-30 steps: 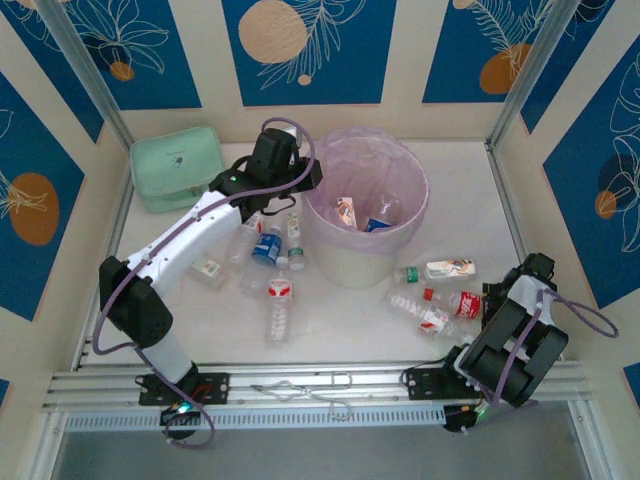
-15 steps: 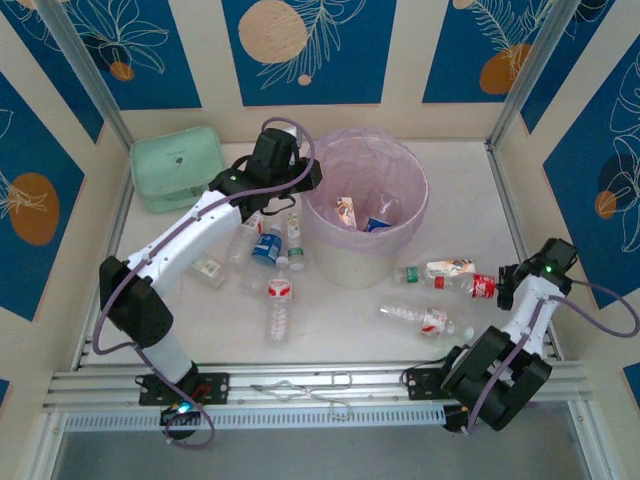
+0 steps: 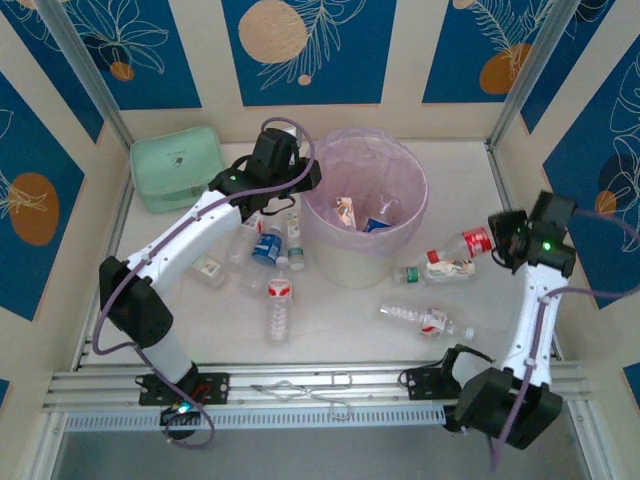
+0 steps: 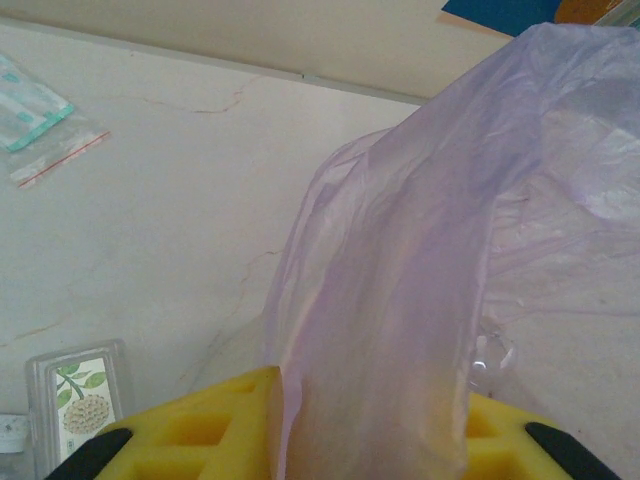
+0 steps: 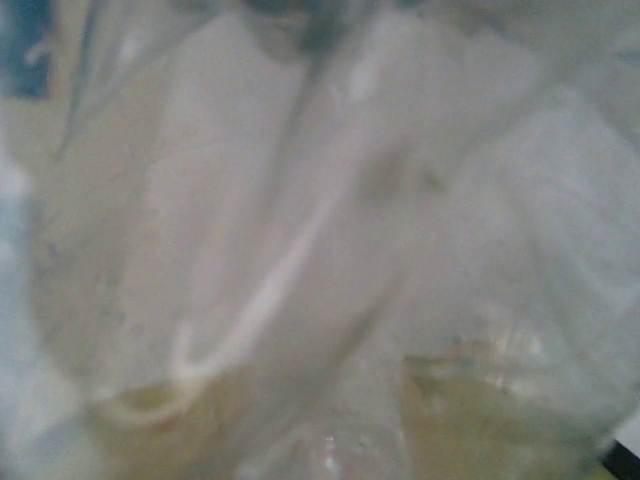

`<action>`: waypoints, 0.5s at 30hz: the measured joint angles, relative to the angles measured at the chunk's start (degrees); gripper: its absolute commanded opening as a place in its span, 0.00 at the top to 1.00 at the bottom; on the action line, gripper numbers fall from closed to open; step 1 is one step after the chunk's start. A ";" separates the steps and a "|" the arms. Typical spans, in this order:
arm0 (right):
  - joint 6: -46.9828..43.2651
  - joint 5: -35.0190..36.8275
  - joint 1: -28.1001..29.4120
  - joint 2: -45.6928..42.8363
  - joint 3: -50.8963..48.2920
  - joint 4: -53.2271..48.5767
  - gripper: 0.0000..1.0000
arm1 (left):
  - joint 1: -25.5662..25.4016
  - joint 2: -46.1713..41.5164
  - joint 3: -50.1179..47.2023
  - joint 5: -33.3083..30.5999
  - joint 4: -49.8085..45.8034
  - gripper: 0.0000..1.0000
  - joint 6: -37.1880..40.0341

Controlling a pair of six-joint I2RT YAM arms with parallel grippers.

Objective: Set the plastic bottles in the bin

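Note:
The bin (image 3: 330,262) stands mid-table, lined with a pink bag (image 4: 400,280); two bottles (image 3: 345,212) lie inside it. My left gripper (image 3: 303,182) (image 4: 370,425) is at the bin's left rim, its yellow fingers (image 4: 200,430) shut on a fold of the bag. My right gripper (image 3: 498,241) (image 5: 320,420) is to the right of the bin, shut on a red-labelled bottle (image 3: 474,242) held off the table; its clear body (image 5: 300,250) is a blur in the right wrist view. More bottles lie right of the bin (image 3: 447,269) (image 3: 426,319) and in a cluster to its left (image 3: 266,246) (image 3: 279,298).
A mint-green plastic box stands at the back left. A small card box (image 3: 208,270) (image 4: 75,388) sits by the left bottles, and a small zip bag (image 4: 30,105) lies on the table. Frame posts and walls close in the table on three sides.
My right gripper has closed on the red-labelled bottle and carried it up and back, away from the front right of the table. The left arm has not moved.

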 measured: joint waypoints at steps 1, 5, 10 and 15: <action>-2.62 1.64 2.16 0.96 3.02 0.33 1.00 | 0.00 0.00 -0.02 0.00 0.00 0.70 0.00; -14.78 10.80 11.21 2.86 13.40 4.33 1.00 | 0.00 0.00 -0.02 0.00 0.04 0.70 0.00; -26.05 18.05 18.78 6.75 24.72 7.52 1.00 | 0.00 -0.02 -0.02 -0.02 0.04 0.70 0.04; -32.37 16.33 26.67 12.59 36.17 9.25 1.00 | 0.00 -0.02 -0.02 -0.02 0.07 0.70 0.02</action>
